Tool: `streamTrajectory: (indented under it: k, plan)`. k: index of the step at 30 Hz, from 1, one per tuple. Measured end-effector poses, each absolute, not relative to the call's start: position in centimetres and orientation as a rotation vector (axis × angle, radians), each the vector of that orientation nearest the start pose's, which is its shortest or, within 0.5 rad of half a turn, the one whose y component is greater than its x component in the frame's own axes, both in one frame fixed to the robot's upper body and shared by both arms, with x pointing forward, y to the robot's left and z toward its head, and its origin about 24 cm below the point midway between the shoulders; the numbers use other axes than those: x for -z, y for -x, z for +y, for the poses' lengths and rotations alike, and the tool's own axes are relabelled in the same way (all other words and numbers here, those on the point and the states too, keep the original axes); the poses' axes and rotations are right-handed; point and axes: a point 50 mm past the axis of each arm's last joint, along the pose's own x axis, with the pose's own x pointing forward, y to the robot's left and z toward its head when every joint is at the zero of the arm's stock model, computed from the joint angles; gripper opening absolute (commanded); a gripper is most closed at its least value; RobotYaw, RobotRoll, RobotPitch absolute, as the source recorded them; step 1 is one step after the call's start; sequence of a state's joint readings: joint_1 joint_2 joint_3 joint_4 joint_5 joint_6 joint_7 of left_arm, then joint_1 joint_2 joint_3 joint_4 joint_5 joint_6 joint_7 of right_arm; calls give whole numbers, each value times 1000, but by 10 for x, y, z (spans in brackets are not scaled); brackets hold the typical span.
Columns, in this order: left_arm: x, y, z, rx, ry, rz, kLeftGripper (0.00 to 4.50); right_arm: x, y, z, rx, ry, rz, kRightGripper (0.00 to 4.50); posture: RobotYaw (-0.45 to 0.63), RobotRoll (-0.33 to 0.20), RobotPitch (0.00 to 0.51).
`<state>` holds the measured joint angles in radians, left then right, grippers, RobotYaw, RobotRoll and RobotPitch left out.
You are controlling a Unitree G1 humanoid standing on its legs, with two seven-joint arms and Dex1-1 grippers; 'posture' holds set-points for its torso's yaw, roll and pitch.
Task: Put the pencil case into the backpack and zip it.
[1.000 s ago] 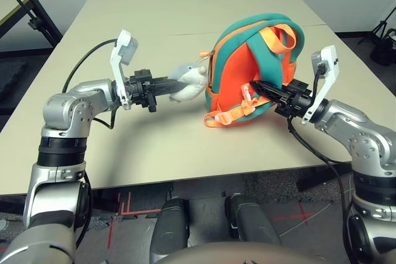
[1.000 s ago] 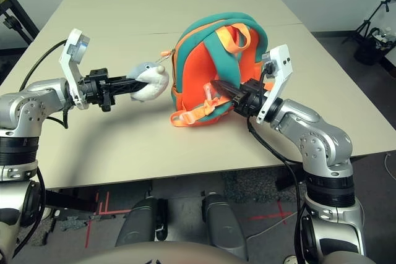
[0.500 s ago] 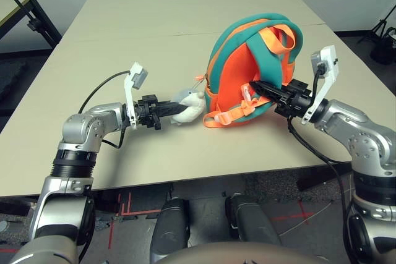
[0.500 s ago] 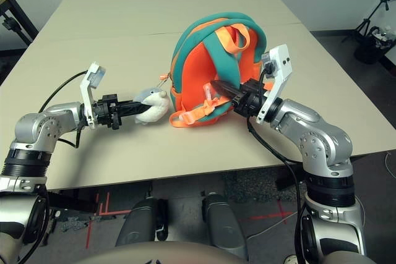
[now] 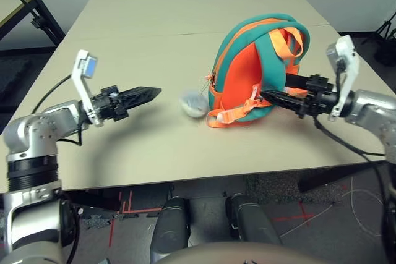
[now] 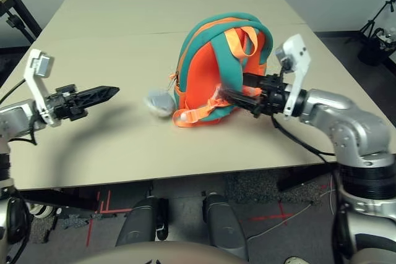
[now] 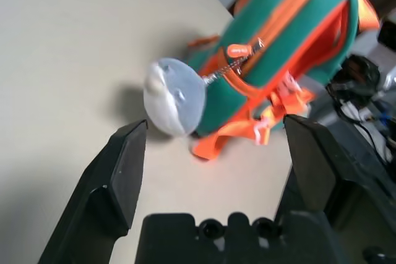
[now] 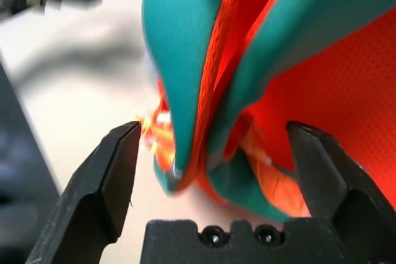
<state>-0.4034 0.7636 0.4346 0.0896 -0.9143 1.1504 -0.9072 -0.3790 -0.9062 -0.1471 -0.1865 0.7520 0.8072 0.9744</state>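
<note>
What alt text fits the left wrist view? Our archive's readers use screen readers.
The left gripper is open, its black fingers framing a grey-white plush animal on the beige table, chained to the zip of the upright teal-and-orange backpack.

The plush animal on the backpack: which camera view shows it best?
The left wrist view: the plush animal appears large between the open left end effector's fingers, hanging by the backpack. Both eye views show it small on the table. In the right wrist view I cannot make it out.
</note>
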Motion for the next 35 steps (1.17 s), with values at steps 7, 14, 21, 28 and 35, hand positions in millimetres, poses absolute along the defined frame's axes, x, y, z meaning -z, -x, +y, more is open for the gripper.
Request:
streamTrajectory:
  k: [7,14,21,28,35]
  plan:
    - [-159,-257,317,500,398,212,4500,-204,-285,-303,-776,20,215,4476,-26,0,86]
    - [-131,-256,340,123,319,76,4500,-160,-317,-331,-497,-51,136,4476,23,0,79]
    - [-128,-256,355,-112,154,-79,4500,-134,-340,-325,-273,-83,44,4476,52,0,75]
    - [-100,-262,348,-238,90,-75,4500,-105,-344,-326,-50,-128,23,4476,37,0,84]
    - [-98,-271,343,-285,99,-95,4500,-91,-339,-325,8,-103,28,4476,10,0,99]
